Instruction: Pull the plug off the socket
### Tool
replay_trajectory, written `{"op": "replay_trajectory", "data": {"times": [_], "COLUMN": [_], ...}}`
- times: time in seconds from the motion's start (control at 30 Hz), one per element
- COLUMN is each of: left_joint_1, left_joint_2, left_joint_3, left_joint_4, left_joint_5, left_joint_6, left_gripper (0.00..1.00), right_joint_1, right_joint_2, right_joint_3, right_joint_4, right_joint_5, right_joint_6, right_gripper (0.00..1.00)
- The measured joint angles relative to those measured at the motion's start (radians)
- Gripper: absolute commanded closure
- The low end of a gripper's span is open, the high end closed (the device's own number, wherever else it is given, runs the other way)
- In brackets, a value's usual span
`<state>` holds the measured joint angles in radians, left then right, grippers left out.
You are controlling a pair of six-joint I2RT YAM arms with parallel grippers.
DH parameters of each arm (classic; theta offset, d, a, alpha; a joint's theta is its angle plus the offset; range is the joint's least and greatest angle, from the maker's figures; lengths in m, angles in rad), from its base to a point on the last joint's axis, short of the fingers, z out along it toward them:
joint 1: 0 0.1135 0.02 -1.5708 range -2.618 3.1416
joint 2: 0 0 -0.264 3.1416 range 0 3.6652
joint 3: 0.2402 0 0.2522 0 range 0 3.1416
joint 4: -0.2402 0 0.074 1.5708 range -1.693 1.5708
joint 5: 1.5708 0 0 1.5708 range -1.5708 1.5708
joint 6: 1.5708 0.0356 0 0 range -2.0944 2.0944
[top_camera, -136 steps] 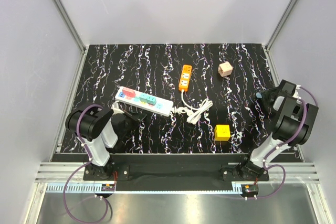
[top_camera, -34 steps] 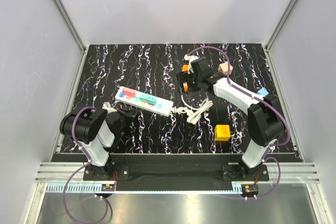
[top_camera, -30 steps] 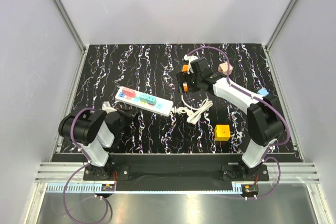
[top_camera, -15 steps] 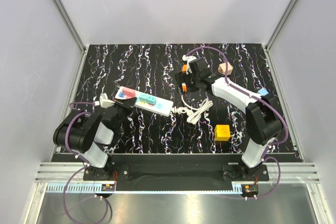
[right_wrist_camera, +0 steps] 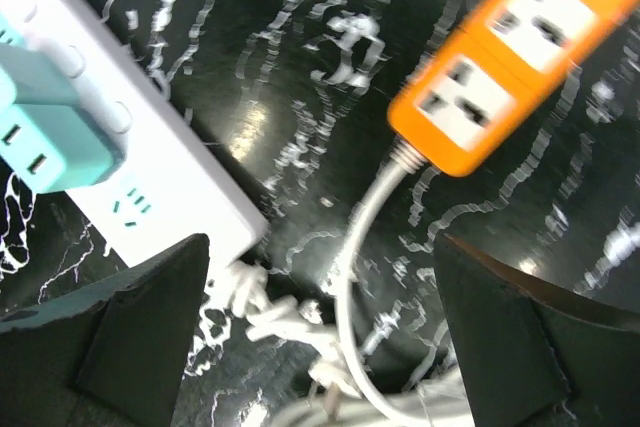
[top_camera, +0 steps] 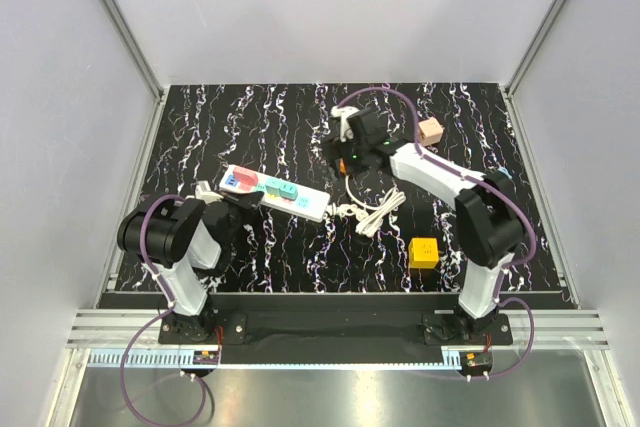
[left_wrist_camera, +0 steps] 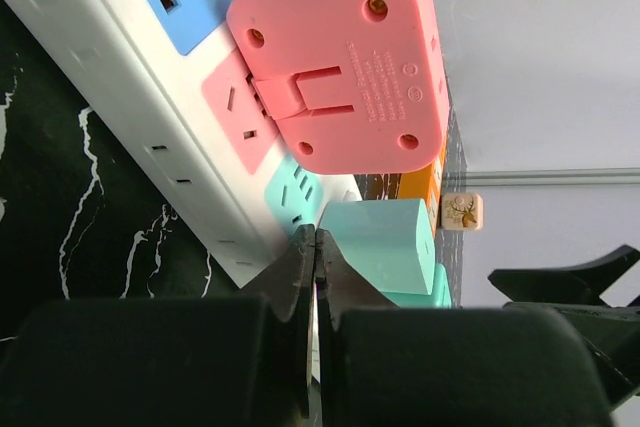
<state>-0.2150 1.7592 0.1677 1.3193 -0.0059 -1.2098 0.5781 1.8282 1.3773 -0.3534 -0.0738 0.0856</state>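
The socket [top_camera: 300,201] lies flat on the table [top_camera: 200,127], left of centre, outlets facing up. Its long axis runs close to the 9-to-3 line, with the right end dropped slightly toward 4 o'clock. The coiled white cord [top_camera: 375,212] leaves from that right end. A pink plug [left_wrist_camera: 340,62] sits in the pink outlet near the left end. A teal plug [left_wrist_camera: 380,237] stands further along the row.

The left gripper [left_wrist_camera: 315,247] is clenched, fingertips pressed together with nothing between them. It sits at the socket's near long edge, by its left end, just beside the teal plug in the wrist view. Whether it touches the casing cannot be told. The left arm is folded, elbow raised at about 7 o'clock, forearm pointing toward 1 o'clock.

The right gripper [right_wrist_camera: 320,247] is spread wide and holds nothing. It hangs over the near end of the orange power strip [right_wrist_camera: 500,57] and its cord, at the socket's 2 o'clock. The right arm stretches from its base toward 11 o'clock.

A yellow block [top_camera: 423,252] lies at 4 o'clock and a tan block [top_camera: 431,131] at 2 o'clock.
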Motion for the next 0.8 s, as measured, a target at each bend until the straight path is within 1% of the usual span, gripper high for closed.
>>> {"op": "replay_trajectory", "data": {"times": [0.23,0.33,0.43,0.57,0.8], "left_joint_1": [0.001,0.002,0.002,0.004,0.005], "left_joint_2": [0.040,0.061,0.079,0.095,0.081], "left_joint_3": [-0.009,-0.009,-0.006,-0.003,0.007], "left_joint_4": [0.058,0.082,0.101,0.119,0.092], "left_joint_5": [0.000,0.000,0.000,0.001,-0.001], "left_joint_6": [-0.029,-0.051,-0.064,-0.074,-0.071], "left_gripper": [1.00,1.00,1.00,1.00,1.00], "right_joint_1": [0.144,0.182,0.187,0.178,0.177], "right_joint_2": [0.132,0.169,0.194,0.219,0.248], "right_joint_3": [0.150,0.209,0.250,0.288,0.322], "right_joint_4": [-0.073,-0.109,-0.132,-0.151,-0.166], "right_joint_5": [0.003,0.001,-0.004,-0.053,-0.143], "right_joint_6": [-0.135,-0.192,-0.244,-0.294,-0.318], "right_gripper": [0.00,0.00,0.04,0.10,0.18]}}
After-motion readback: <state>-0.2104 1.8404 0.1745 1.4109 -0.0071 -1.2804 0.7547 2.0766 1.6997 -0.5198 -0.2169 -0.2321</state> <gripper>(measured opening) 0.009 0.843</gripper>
